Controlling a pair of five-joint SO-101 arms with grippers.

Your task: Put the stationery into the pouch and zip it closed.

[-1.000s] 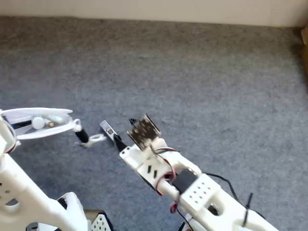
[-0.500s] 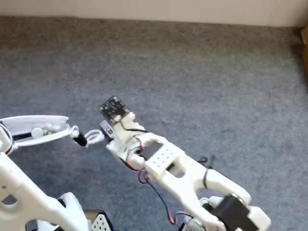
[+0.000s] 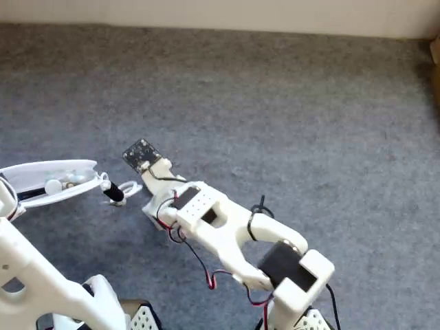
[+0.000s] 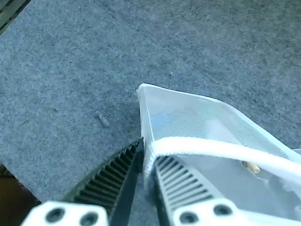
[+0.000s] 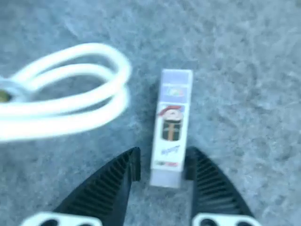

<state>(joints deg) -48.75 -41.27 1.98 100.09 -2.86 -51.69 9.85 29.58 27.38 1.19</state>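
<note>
While the left gripper (image 4: 146,157) is clamping the rim of the pouch (image 4: 197,117), the right gripper (image 5: 162,157) is straddling the stationery block (image 5: 171,122) on the carpet (image 5: 244,70), jaws apart and holding nothing. It ought to be closing squarely on the long sides, clear of the cord loop (image 5: 70,80) just beside.

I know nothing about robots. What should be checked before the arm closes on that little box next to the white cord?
1. Right gripper open: ok.
2. Box between its fingers: ok, it lies lengthwise between them.
3. Cord out of the grip: ok, it loops beside one finger, not between them.
4. Left gripper shut on the pouch edge: ok.
5. Pouch mouth open wide enough for the box: cannot tell.
</note>
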